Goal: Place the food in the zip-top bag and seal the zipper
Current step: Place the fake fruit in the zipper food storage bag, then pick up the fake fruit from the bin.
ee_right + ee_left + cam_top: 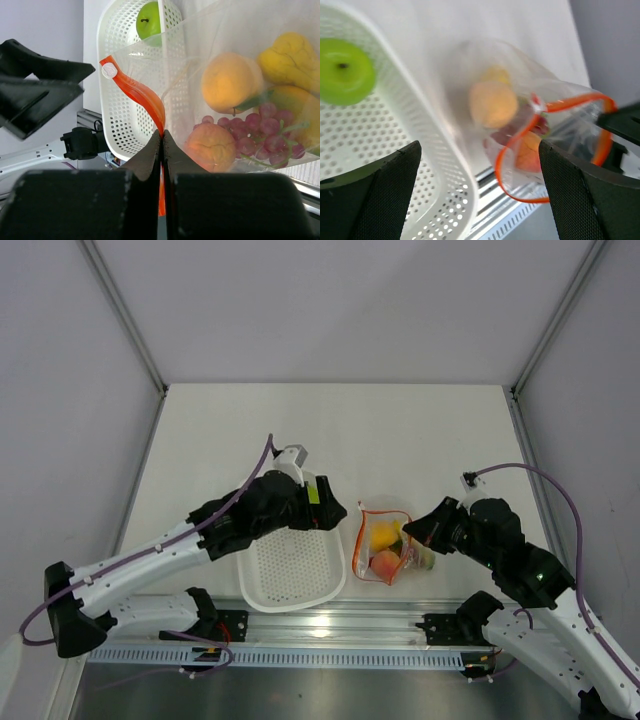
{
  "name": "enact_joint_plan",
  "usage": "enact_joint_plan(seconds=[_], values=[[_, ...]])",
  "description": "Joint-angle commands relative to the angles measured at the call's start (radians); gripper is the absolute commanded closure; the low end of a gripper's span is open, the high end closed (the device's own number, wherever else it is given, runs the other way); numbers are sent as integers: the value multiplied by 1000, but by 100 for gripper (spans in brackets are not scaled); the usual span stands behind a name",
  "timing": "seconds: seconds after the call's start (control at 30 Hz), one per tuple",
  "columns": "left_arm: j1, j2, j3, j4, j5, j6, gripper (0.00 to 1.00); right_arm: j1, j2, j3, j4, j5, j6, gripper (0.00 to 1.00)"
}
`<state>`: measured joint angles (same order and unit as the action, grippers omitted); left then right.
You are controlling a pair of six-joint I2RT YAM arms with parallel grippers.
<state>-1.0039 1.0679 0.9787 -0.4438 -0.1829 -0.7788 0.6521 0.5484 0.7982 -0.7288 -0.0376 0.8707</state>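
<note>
Left wrist view: the green apple (342, 72) sits in the white basket (445, 165) at the upper left of the frame. It lies out beyond the left finger rather than between the two. The left gripper (478, 147) hangs over the basket's rim, jaws spread wide and empty. As the nearer arm, I judge it must shift toward that corner before closing. The zip-top bag (520, 85) lies just beside the basket, mouth gaping at lower right. In the right wrist view the right gripper (162, 137) is pinched tight on the zipper (140, 92). The orange (230, 82), peach (210, 147) and grapes (260, 137) are already inside the bag.
</note>
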Motion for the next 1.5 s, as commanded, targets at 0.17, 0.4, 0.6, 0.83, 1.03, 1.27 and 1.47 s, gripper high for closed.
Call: enact_joint_plan(seconds=[0.17, 0.4, 0.6, 0.83, 1.03, 1.27, 1.47], values=[[171, -10, -55, -98, -44, -72, 1, -5, -2, -1, 14, 13, -4, 100], [362, 78, -84, -55, 129, -129, 1, -3, 10, 3, 19, 11, -12, 100], [427, 217, -91, 37, 241, -120, 0, -5, 15, 10, 11, 21, -22, 100], [435, 378, -14, 45, 226, -105, 1, -9, 22, 25, -4, 30, -33, 100], [444, 452, 0, 51, 195, -108, 1, -12, 12, 22, -20, 33, -36, 100], [465, 521, 9, 92, 221, -97, 1, -16, 13, 13, -17, 33, -35, 100], [478, 544, 12, 123, 235, -102, 1, -19, 13, 3, -17, 30, -35, 100]])
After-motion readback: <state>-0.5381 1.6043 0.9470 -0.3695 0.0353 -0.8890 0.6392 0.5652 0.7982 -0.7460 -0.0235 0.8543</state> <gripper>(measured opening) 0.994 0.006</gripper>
